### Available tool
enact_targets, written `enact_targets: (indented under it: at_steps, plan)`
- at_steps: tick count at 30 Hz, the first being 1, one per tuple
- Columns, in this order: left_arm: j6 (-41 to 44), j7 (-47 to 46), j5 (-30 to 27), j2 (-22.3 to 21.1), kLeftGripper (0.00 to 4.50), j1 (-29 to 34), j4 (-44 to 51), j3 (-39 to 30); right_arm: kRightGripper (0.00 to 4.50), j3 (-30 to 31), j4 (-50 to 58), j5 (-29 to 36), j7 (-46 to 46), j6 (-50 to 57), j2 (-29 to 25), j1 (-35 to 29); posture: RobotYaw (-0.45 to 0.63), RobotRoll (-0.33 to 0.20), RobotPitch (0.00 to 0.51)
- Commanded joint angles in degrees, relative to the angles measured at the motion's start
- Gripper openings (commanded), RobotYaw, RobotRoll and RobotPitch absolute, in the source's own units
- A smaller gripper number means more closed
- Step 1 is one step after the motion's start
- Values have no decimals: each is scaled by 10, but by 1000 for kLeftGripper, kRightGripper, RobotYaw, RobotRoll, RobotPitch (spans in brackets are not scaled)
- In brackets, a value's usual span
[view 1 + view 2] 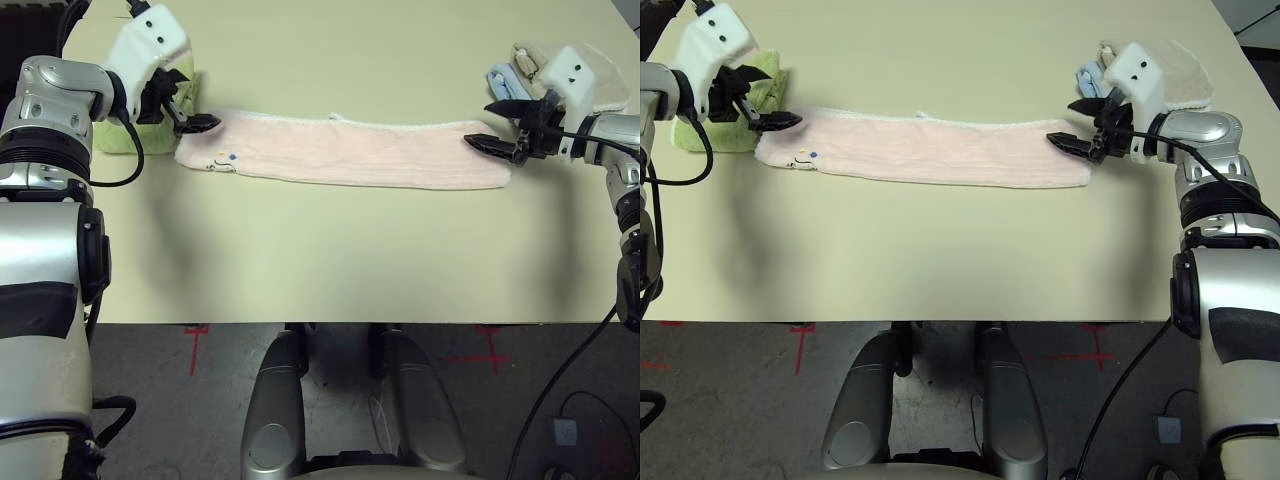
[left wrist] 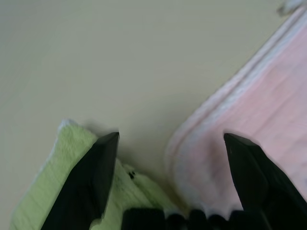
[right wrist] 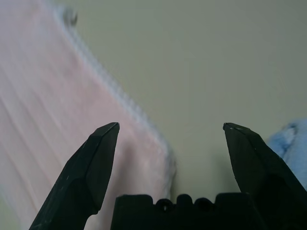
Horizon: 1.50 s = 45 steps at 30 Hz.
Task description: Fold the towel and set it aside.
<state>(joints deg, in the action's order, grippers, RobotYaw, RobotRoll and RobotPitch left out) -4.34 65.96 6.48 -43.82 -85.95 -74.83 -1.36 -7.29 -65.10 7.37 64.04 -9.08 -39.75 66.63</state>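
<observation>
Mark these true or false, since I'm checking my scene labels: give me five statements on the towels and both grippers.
1. The pink towel lies in a long strip on the table. True.
2. The left gripper is shut on the pink towel. False: its fingers stand apart.
3. The green towel is by the pink towel's left end. True.
4. The right gripper is open. True.
5. The blue towel lies on top of the pink one. False: it lies apart from it, beside the beige towel.
</observation>
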Motion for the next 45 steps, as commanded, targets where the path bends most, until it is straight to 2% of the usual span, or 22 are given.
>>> enact_targets:
  at_steps: [1, 5, 8, 12, 16, 20, 25, 30, 36, 41, 45]
  plan:
    - [43, 84, -66, -4, 4500, 3, 24, -47, 4465, -38, 31, 56, 35, 84, 4, -9, -4, 0, 326]
    - [75, 153, -117, -2, 4500, 73, 78, -75, 4465, -61, 90, 106, 54, 188, 17, -41, 14, 0, 327]
    - [90, 164, -151, 4, 4500, 136, 137, -89, 4465, -69, 132, 131, 45, 245, 25, -64, 19, 0, 328]
    - [49, 163, -164, 9, 4500, 227, 207, -88, 4465, -77, 174, 148, 21, 279, 39, -95, 16, 0, 332]
    - [-12, 161, -165, 14, 4500, 274, 242, -80, 4465, -81, 209, 161, -9, 308, 50, -113, 11, 0, 333]
    - [-49, 178, -166, 19, 4500, 293, 253, -70, 4465, -104, 236, 199, -62, 410, 55, -121, 7, 0, 335]
    - [-49, 196, -174, 21, 4500, 299, 260, -61, 4465, -146, 275, 257, -115, 562, 45, -143, 1, 0, 339]
    - [-37, 211, -180, 22, 4500, 307, 272, -55, 4465, -266, 353, 373, -212, 753, 47, -180, -7, 0, 341]
    - [-21, 215, -190, 25, 4500, 320, 295, -52, 4465, -405, 456, 484, -318, 898, 69, -248, -16, 0, 341]
    - [-10, 216, -196, 26, 4500, 327, 308, -49, 4465, -480, 540, 542, -386, 999, 106, -307, -22, 0, 342]
    - [-5, 217, -199, 27, 4500, 326, 310, -46, 4465, -512, 575, 567, -436, 1016, 137, -331, -26, 0, 342]
